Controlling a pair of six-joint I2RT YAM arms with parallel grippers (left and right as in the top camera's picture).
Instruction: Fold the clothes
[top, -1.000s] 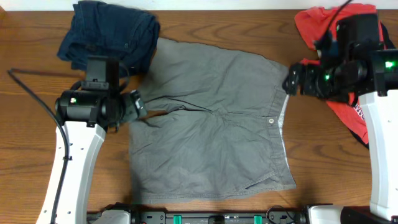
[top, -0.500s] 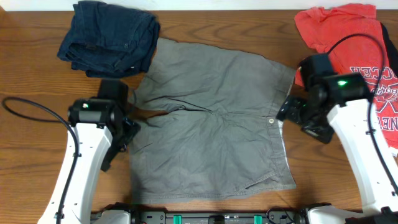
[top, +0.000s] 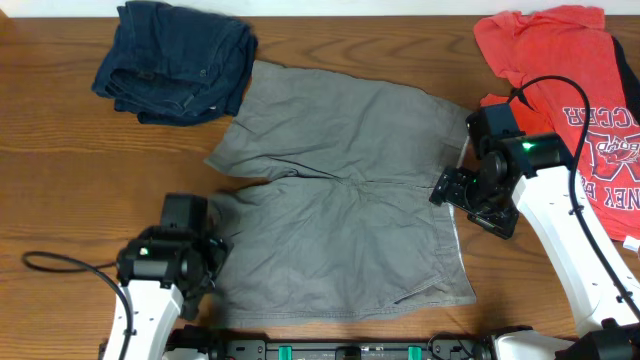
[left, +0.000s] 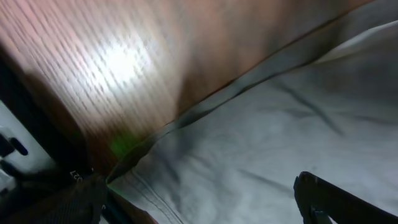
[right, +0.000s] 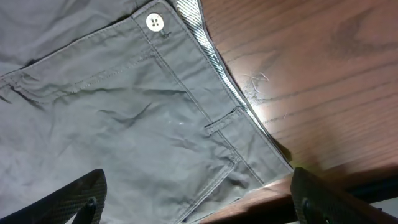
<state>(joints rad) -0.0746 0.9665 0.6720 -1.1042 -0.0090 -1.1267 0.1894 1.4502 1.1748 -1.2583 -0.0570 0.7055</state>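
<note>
Shorts (top: 340, 200): flat on the bench (top: 60, 160), waistband (right: 186, 59) toward the right arm, legs toward the left; long axis runs arm to arm.
Left claw (top: 213, 252): apart, over the near leg's hem (left: 205, 109).
Right claw (top: 445, 187): apart, over the waistband by the button (right: 155, 22).
Nearer: each arm to its own end.
Change: a second ago the left claw sat between the leg hems and the right beside the red shirt (top: 540, 45); both are now nearer the front.
</note>
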